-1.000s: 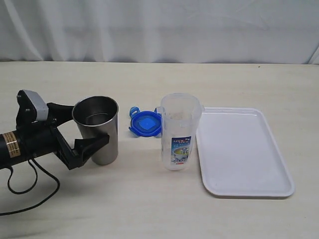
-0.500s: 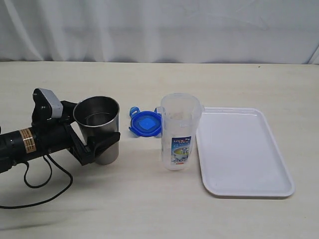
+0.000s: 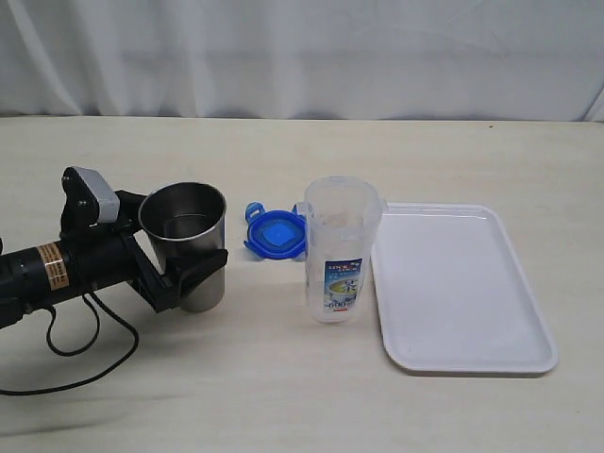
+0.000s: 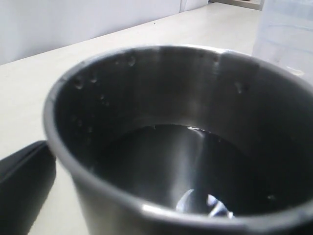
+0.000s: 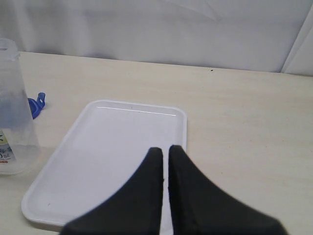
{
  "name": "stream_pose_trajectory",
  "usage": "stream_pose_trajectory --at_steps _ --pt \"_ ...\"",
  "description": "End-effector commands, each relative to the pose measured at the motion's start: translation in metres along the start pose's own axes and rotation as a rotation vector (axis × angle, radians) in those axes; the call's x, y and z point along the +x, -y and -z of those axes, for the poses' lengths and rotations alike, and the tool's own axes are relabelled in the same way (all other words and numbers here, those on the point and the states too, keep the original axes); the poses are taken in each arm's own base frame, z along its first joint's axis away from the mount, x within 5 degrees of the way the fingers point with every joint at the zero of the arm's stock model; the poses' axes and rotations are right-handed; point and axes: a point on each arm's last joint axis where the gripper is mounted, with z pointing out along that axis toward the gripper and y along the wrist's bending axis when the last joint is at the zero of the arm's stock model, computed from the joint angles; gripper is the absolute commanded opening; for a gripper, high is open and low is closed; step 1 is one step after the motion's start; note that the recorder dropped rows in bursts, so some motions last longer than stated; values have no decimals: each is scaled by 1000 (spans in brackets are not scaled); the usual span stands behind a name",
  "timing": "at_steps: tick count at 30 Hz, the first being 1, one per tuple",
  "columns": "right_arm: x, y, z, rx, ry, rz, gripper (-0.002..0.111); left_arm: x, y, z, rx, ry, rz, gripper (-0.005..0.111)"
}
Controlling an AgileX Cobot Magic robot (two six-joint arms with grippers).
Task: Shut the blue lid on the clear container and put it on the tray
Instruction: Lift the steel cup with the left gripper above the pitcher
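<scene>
The clear container (image 3: 342,247) stands upright and uncovered in mid-table, just left of the white tray (image 3: 458,288). The blue lid (image 3: 276,232) lies flat on the table behind and left of the container, top up. My left gripper (image 3: 184,238) is open, its black fingers (image 3: 193,274) straddling a steel cup (image 3: 186,247) that stands on the table. In the left wrist view the cup (image 4: 161,147) fills the frame and the container (image 4: 286,29) shows beyond it. My right gripper (image 5: 165,149) is shut and empty in front of the tray (image 5: 112,147); it is out of the exterior view.
The steel cup stands about a hand's width left of the lid. A black cable (image 3: 85,354) trails from the left arm over the table's near left. A white curtain (image 3: 302,57) closes off the back. The container (image 5: 12,107) and the lid's edge (image 5: 35,105) show in the right wrist view.
The left arm slid right, bringing its open fingers further around the steel cup, then stopped. Container, lid and tray have not moved.
</scene>
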Motion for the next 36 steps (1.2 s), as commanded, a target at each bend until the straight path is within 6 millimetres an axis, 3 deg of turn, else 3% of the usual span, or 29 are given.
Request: stream_pose_trajectory --at_steps 1,8,10,18,21,36 --pt "-1 0 0 3 14 4 4 -2 1 -2 5 10 3 105" --pt "-1 0 0 3 14 4 4 -2 1 -2 5 10 3 105" --pt "-1 0 0 3 14 4 4 -2 1 -2 5 10 3 95" --pt "-1 0 0 3 14 4 4 -2 1 -2 5 10 3 20" --pt "-1 0 0 3 14 4 4 -2 1 -2 5 10 3 0" --pt "-1 0 0 3 14 4 4 -17 -12 -13 -3 65 -14 0"
